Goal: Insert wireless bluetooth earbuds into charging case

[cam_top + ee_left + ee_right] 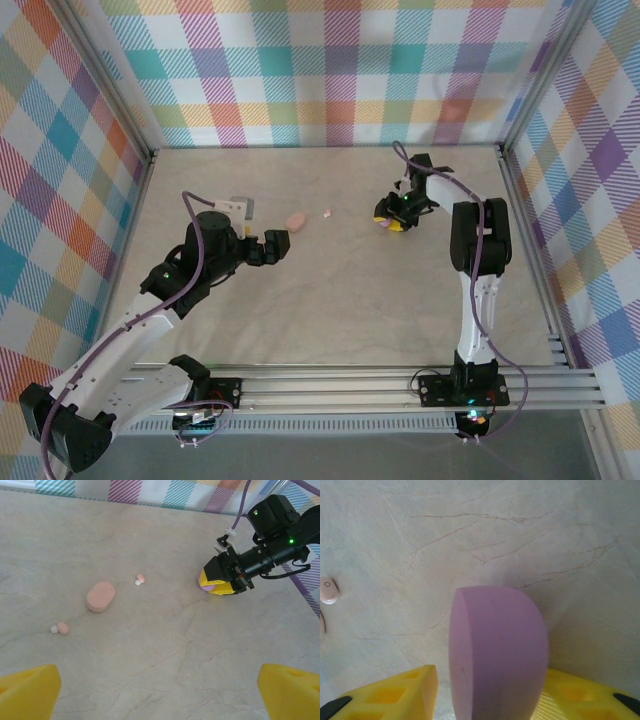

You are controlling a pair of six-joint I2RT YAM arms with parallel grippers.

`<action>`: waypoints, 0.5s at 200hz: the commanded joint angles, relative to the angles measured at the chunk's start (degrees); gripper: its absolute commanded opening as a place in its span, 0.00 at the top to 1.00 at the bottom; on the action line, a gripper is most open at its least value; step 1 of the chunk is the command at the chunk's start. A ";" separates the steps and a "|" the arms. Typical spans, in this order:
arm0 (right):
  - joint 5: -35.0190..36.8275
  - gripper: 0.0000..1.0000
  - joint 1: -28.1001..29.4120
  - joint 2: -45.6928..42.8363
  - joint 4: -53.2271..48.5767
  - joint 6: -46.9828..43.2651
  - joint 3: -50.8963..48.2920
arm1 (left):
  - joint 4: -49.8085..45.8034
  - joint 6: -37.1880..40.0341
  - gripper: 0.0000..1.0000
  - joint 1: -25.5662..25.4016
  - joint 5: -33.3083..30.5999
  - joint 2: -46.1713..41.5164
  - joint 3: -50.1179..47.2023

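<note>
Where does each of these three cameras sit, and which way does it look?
Top external: above and behind, looking down on the table; left arm and right arm show.
Left wrist: on the left arm, looking across the table at the pink case; its yellow fingers show at the bottom corners.
Right wrist: on the right arm, close on the purple case between its fingers.
Shared: the left wrist view also shows the right gripper open around that purple case.
</note>
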 commanded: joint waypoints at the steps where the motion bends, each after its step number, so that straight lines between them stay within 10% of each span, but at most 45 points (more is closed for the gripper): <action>1: 4.80 0.49 -0.60 0.87 -5.11 -1.40 0.54 | -0.65 -0.96 0.00 0.13 -0.10 -0.33 -0.18; 100: 6.85 0.48 -0.56 -9.85 -6.04 0.49 -5.29 | 2.48 4.65 0.00 0.18 1.90 6.27 -0.60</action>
